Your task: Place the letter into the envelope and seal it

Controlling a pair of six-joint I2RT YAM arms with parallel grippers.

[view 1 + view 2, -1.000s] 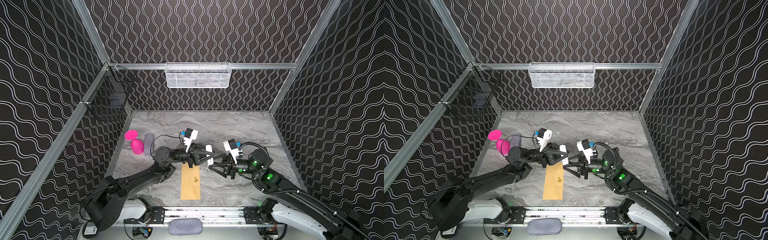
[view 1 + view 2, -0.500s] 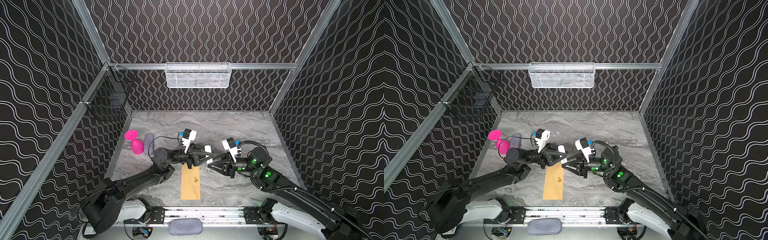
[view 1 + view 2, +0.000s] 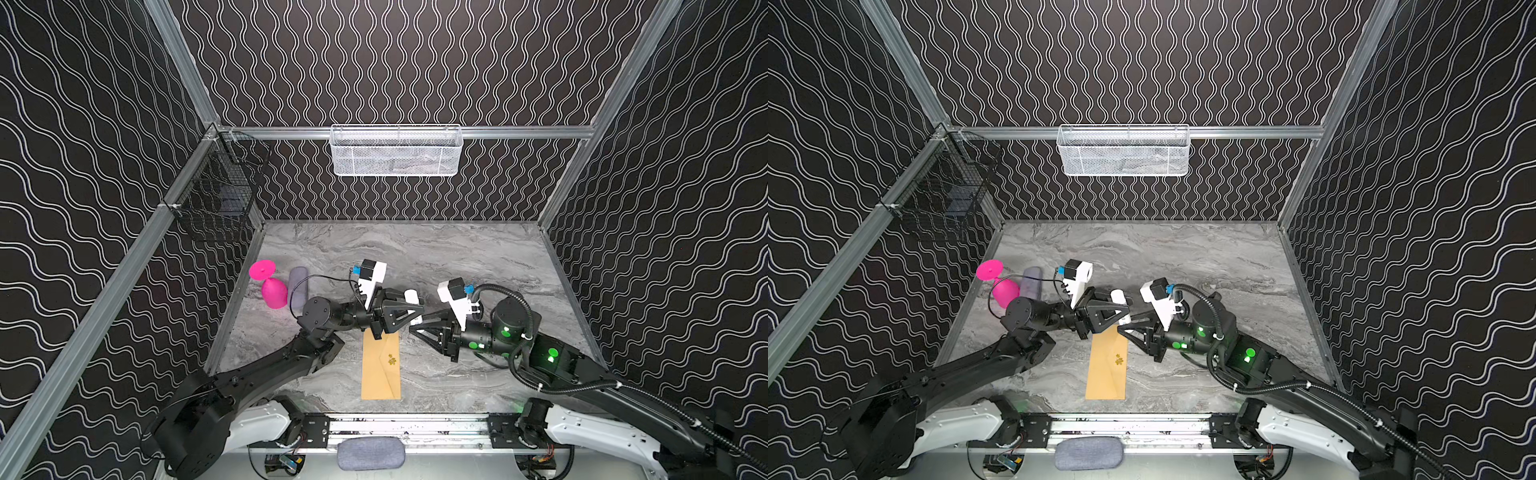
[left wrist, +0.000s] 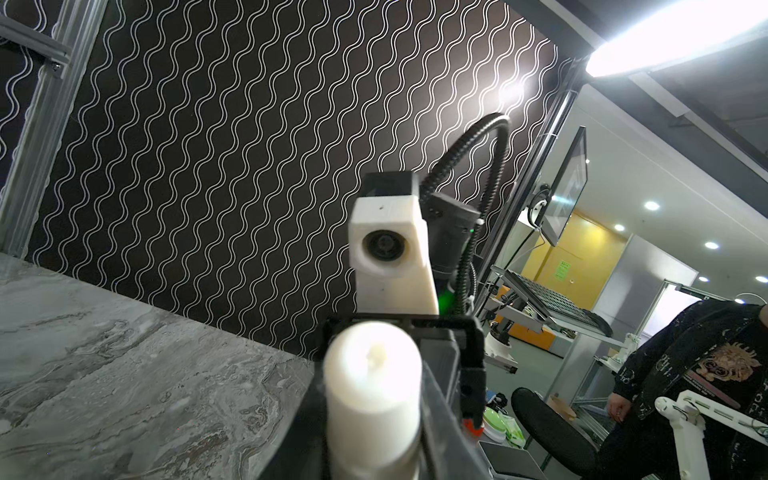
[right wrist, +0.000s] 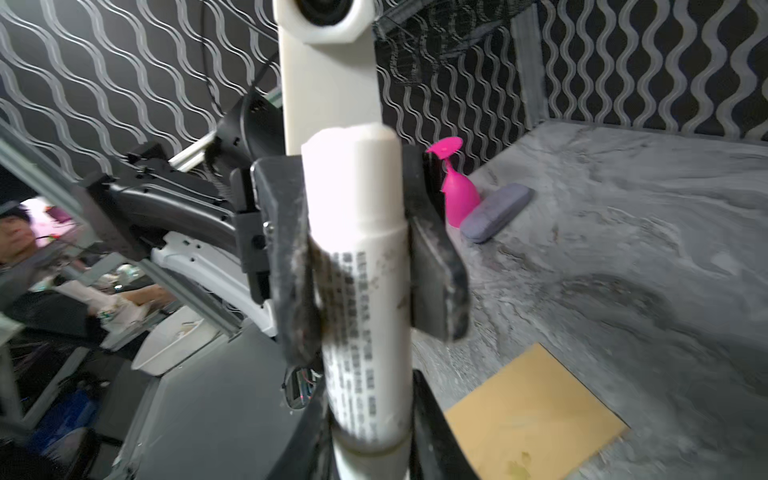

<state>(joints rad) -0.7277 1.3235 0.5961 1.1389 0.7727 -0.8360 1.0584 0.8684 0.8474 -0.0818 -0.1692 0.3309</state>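
On the table (image 3: 478,257), near centre, the envelope (image 3: 381,365) lies flat, flap folded down, gold sticker (image 3: 391,360) showing. The letter is not visible and is presumably inside. Above its far end, the fingers of the left gripper (image 3: 409,307) and right gripper (image 3: 417,325) both clamp a white tube (image 5: 357,216), probably glue, so sealing appears unfinished. The contents of the white mesh basket (image 3: 397,160) and black wire basket (image 3: 216,199) are indistinct.

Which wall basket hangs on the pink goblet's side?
The black wire basket on the left, beyond the pink plastic goblet; the white mesh basket hangs centred at the back.
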